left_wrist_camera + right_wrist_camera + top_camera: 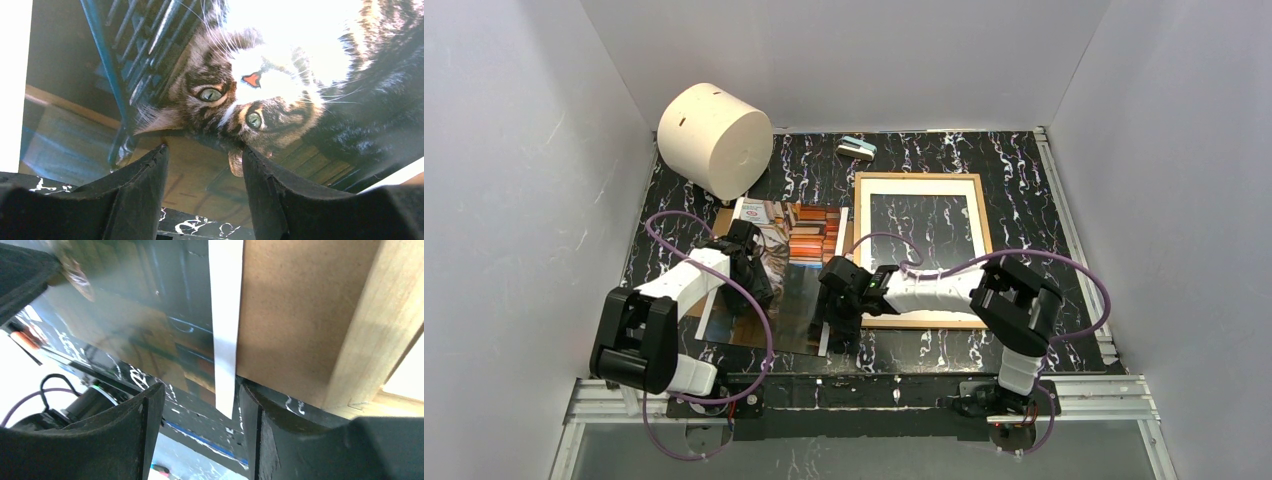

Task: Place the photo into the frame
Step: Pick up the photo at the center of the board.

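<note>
Top external: black, white-veined tabletop (1024,170) under the frame (924,178); grey walls (524,150) around

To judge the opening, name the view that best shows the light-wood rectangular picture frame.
Top external: the light-wood rectangular picture frame lies there nearly whole, only its near part crossed by the right arm. The right wrist view catches just two wooden rails meeting at a corner. The left wrist view shows none of it.

plain white walls (874,60) enclose a black tabletop (1024,170) veined with white.
</note>
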Controlling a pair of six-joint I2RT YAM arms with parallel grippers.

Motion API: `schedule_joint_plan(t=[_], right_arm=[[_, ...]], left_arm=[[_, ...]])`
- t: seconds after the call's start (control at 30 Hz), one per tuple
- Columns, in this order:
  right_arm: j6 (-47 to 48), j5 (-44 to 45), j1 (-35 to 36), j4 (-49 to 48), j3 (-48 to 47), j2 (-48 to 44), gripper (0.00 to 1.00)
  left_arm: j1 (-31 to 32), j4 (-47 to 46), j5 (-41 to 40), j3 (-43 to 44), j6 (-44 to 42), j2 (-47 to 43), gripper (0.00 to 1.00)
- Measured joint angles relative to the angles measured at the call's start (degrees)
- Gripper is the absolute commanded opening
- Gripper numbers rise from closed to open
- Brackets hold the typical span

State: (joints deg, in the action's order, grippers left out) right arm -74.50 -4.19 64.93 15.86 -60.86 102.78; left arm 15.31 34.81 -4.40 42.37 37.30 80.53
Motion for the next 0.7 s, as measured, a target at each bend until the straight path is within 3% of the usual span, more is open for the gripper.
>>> schedule_joint_plan(t=[0.5, 0.7], right_arm=[[-6.78, 3.8, 1.07, -29.22, 13.31, -2.69, 0.67], [-6.99, 5.99, -0.15, -34.25, 13.79, -2.62, 0.62]], left_arm=[[-0.15, 0.22, -0.35, -0.2, 3.96, 1.51, 0.52], [-0.2, 0.22, -0.39, -0.2, 4.13, 1.51, 0.52]])
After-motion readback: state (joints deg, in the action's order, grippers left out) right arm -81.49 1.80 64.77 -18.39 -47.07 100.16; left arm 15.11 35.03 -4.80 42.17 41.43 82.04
